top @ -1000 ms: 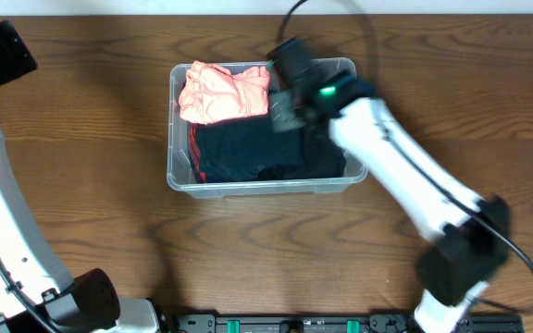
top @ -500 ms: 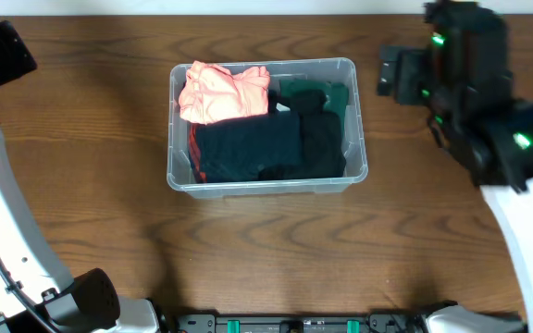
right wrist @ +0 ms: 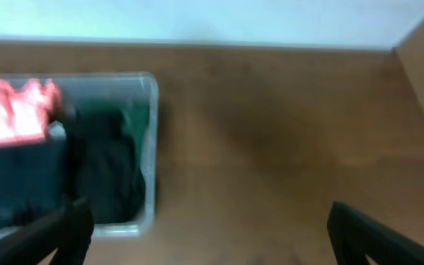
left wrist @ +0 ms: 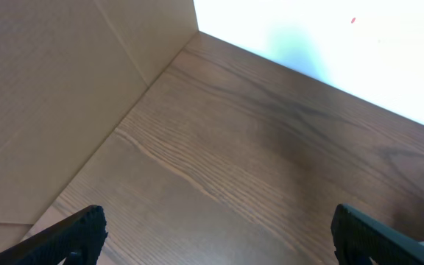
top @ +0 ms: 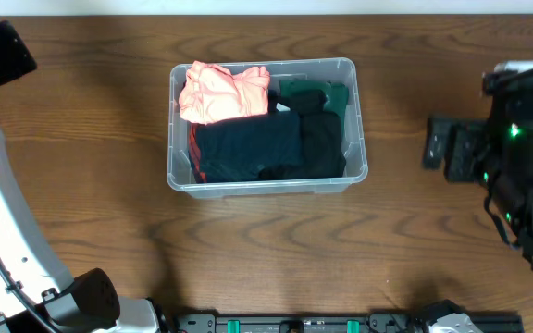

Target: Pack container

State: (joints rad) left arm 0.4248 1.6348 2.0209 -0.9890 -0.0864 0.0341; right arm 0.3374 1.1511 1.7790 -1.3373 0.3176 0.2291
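The right gripper (right wrist: 216, 234) has its jaws spread wide with nothing between them. The left gripper (left wrist: 227, 237) is equally wide open and empty over bare table (left wrist: 219, 147).

From overhead, the right gripper (top: 440, 148) sits well apart from the container (top: 266, 181), at about 3 o'clock from it. The container is just toward 12 o'clock of the table's middle. It holds a pink garment (top: 218, 92) in its 10 o'clock corner, a black garment (top: 248, 148) across the middle and a green garment (top: 329, 92) at 2 o'clock.

No loose item shows on the wood, so packing looks finished or nearly so. If another piece comes, the right arm should approach high over the rim and lower it onto the black pile, pressing gently so the stack stays below the edge.

The right wrist view is blurred. Clothes cover the container floor. Both wrist views crop the fingers at 6 o'clock, and overhead the left gripper is half cut off at 10 o'clock.
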